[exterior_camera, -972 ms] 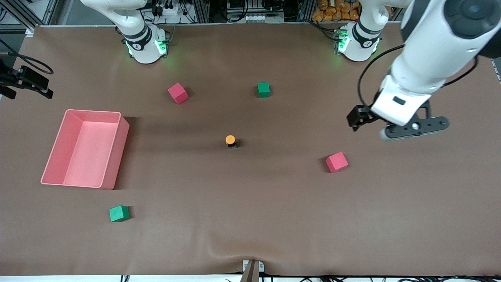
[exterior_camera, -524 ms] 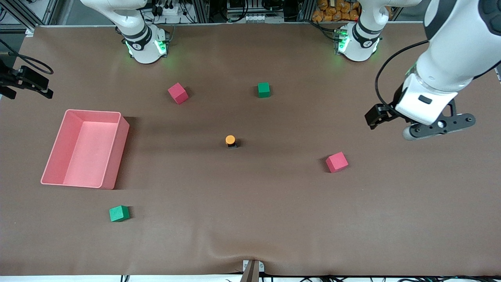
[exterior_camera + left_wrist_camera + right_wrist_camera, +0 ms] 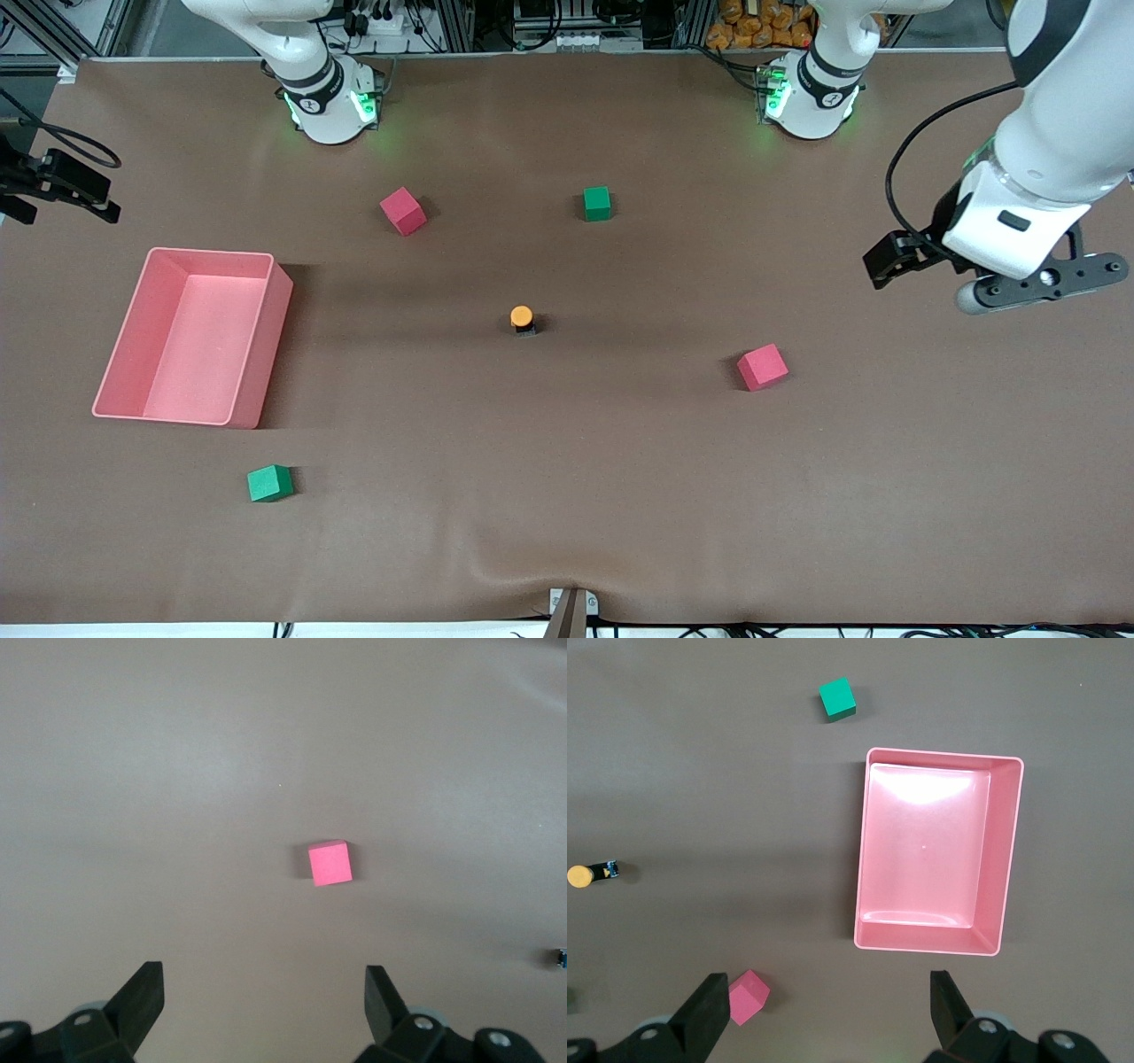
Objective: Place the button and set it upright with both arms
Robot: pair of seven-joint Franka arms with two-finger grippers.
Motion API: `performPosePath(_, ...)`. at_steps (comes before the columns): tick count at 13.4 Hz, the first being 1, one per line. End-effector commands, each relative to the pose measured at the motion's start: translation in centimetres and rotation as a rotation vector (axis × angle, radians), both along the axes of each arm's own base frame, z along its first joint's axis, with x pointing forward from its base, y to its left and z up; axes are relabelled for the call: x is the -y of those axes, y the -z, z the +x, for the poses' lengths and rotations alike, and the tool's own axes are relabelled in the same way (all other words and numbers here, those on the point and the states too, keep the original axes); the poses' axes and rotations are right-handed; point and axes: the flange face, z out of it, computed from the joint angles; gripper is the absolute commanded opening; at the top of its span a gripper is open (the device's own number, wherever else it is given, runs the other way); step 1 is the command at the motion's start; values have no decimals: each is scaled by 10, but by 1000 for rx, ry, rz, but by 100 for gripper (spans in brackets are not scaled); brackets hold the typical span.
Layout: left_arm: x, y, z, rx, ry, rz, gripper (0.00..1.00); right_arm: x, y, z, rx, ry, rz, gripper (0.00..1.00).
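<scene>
The button (image 3: pixel 522 317), an orange round cap on a short black body, stands cap up on the brown table (image 3: pixel 567 496) near its middle. It also shows in the right wrist view (image 3: pixel 588 874). My left gripper (image 3: pixel 1028 285) hangs open and empty over the table's left-arm end, well apart from the button. In the left wrist view its open jaws (image 3: pixel 263 979) frame bare mat, with a red cube (image 3: pixel 330 863) farther off. My right gripper (image 3: pixel 830 988) is open and empty, high over the table. It is at the left edge of the front view.
A pink bin (image 3: pixel 266 337) (image 3: pixel 868 850) sits toward the right arm's end. Two red cubes (image 3: pixel 762 367) (image 3: pixel 403 211) and two green cubes (image 3: pixel 597 203) (image 3: pixel 269 483) lie scattered. One of each also shows in the right wrist view (image 3: pixel 749 997) (image 3: pixel 836 700).
My left arm has swung its open gripper away from the table's middle toward the left arm's end. The button and cubes have not moved.
</scene>
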Motion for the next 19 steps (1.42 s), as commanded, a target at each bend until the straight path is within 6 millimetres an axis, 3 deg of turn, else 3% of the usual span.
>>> performPosePath(1,-10,-6,-12,-11,7,-25,100,2,-4,1,3,-5,4,100)
performPosePath(6,-35,-12,-12,-2,22,-29,100,2,-3,0,0,-5,4,100)
performPosePath(10,-36,-23,-20,7,32,-40,100,2,-3,0,0,-5,4,100)
performPosePath(13,-46,-25,-22,9,14,-37,100,3,-3,0,0,-3,4,100)
performPosePath(19,-46,-23,-20,9,15,-38,100,3,-3,0,0,-3,4,100)
